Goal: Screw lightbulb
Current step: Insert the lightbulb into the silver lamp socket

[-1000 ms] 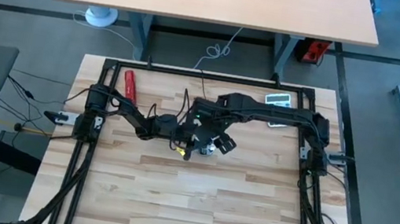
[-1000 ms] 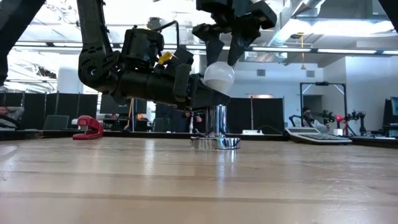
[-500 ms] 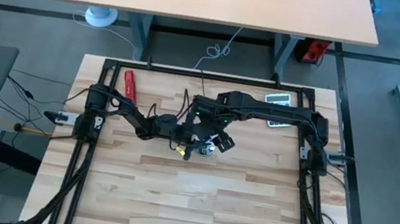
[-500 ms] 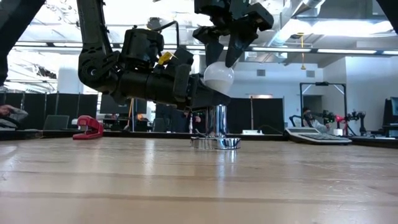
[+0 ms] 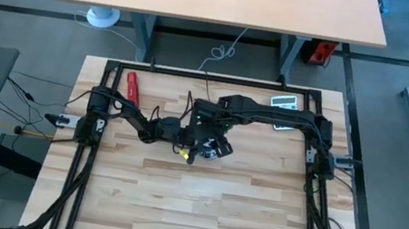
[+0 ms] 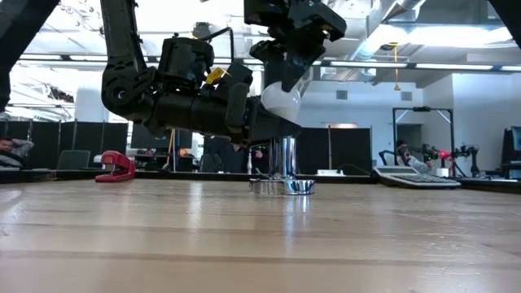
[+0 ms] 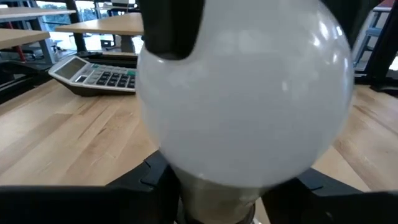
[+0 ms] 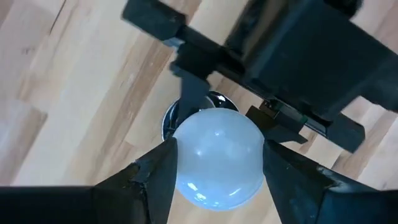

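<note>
Right claw (image 8: pixel 214 180) pinches the lightbulb (image 8: pixel 217 158) from above, left claw (image 7: pixel 217 199) grips the socket (image 6: pixel 282 159). Bulb looks tilted and not yet seated, so probably turns left.

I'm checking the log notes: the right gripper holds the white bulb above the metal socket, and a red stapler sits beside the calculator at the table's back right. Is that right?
Not quite. The red stapler lies at the back left, far from the calculator, as the high view shows. The rest holds: the right gripper holds the lightbulb above the socket.
</note>
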